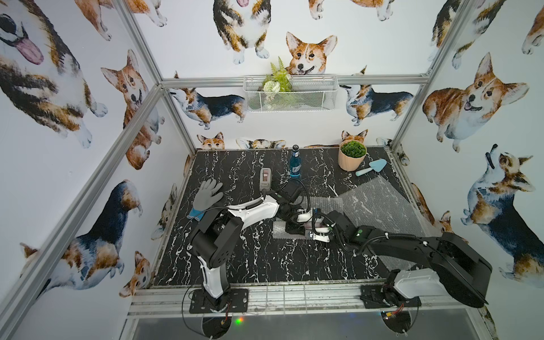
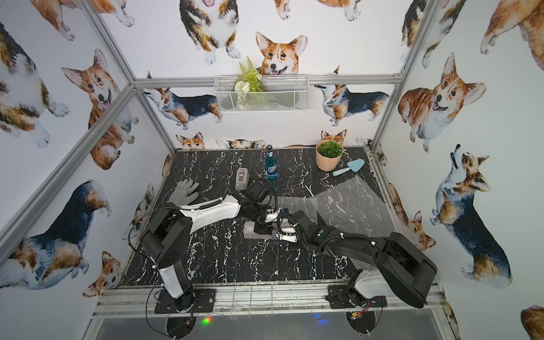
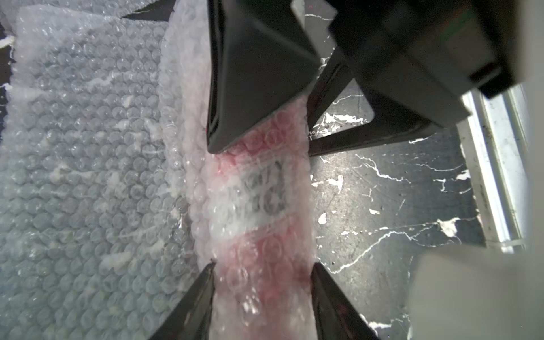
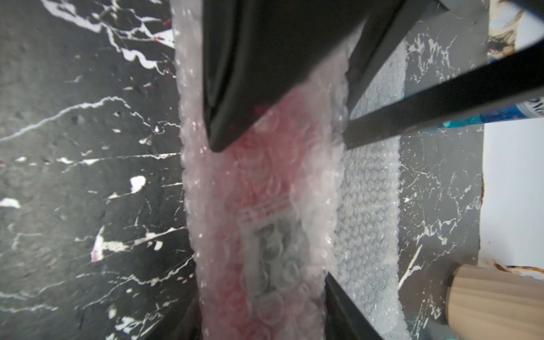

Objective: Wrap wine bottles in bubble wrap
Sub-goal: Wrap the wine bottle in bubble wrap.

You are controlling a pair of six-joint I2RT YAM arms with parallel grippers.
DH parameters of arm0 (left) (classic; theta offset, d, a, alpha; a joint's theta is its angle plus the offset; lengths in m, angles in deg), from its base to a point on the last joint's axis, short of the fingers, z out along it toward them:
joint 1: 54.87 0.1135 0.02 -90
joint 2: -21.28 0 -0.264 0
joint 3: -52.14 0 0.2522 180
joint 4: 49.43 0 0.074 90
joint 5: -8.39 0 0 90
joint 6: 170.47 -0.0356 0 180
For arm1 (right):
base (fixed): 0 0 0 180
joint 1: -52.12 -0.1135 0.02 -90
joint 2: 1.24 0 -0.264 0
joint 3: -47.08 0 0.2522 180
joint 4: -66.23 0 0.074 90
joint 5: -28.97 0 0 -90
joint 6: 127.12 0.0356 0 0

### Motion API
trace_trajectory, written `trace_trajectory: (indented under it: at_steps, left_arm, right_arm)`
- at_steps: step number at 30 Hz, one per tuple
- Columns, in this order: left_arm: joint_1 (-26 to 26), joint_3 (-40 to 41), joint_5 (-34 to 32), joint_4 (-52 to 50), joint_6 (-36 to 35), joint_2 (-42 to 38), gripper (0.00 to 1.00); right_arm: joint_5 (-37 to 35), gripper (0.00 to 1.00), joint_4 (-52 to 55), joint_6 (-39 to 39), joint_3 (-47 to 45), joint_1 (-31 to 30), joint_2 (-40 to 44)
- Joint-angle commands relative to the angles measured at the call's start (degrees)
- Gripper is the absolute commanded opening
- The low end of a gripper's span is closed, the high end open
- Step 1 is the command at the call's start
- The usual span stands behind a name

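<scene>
Currently, the red-pink bottle [image 3: 256,206] lies on its side near the middle of the worktop [image 1: 235,265], just right of centre in both top views. It is covered by a turn of bubble wrap [image 3: 88,176]. In the left wrist view the unrolled part of that sheet lies flat, filling the left of the frame and touching the roll.

The left end effector [image 3: 263,265] is clamped across the roll, one finger pressed against the wrap on each side. The right end effector [image 3: 260,150] straddles the same roll further along. Whether its jaws grip or only flank the roll cannot be told.

Judged from this layout, the step in hand is rolling the first bottle into its sheet, and it is roughly half done. The next move calls for turning both ends of the bottle together over the flat portion, with the film kept taut.

The blue bottle [image 1: 295,164] stands upright and bare at the upper centre. The second sheet [image 1: 379,203] lies flat to the right, and the tape dispenser [image 1: 265,178] sits upper left of the arms.
</scene>
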Motion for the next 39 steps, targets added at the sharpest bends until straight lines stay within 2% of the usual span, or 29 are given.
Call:
trace_trajectory:
  at_steps: [1,7,9,12,13,18,22,25,32,39]
  left_arm:
    - [1.42,-0.85,1.24,-2.19,0.78,-2.15,0.57]
    - [5.78,-2.46,2.08,-5.89,3.28,-7.85,0.74]
    - [7.46,-3.33,-1.43,-8.94,4.07,-8.25,0.76]
    - [10.3,-3.87,-10.48,-13.79,7.83,-14.02,0.8]
    - [10.87,-3.27,-10.7,-14.52,8.41,-15.83,0.81]
    - [11.92,5.0,-4.87,-14.43,5.72,-27.51,0.85]
    - [11.62,7.94,-1.78,-12.91,3.29,-31.13,0.84]
    - [9.03,9.6,-1.33,-9.11,2.05,-31.43,0.83]
    - [1.32,10.94,-8.59,0.24,-4.1,-25.07,0.81]
    - [-1.86,9.2,-9.89,4.73,-7.47,-17.55,0.77]
  right_arm:
    - [4.54,0.49,5.06,1.97,1.98,1.82,-0.44]
    - [10.0,0.45,8.17,3.89,3.75,3.46,-1.71]
    - [12.33,0.45,8.85,4.69,4.16,3.7,-1.95]
    - [17.23,0.47,11.04,7.18,5.5,5.03,-2.58]
    - [19.36,0.46,12.27,8.09,6.38,5.96,-3.02]
    - [26.78,0.47,19.24,10.14,11.63,9.91,-6.91]
    - [32.23,0.48,26.56,10.28,16.64,12.29,-12.12]
    - [36.25,0.48,32.44,9.93,20.92,14.53,-17.04]
    - [42.72,0.46,39.05,11.24,27.54,20.25,-23.43]
    - [42.55,0.52,42.94,11.41,28.97,23.27,-26.33]
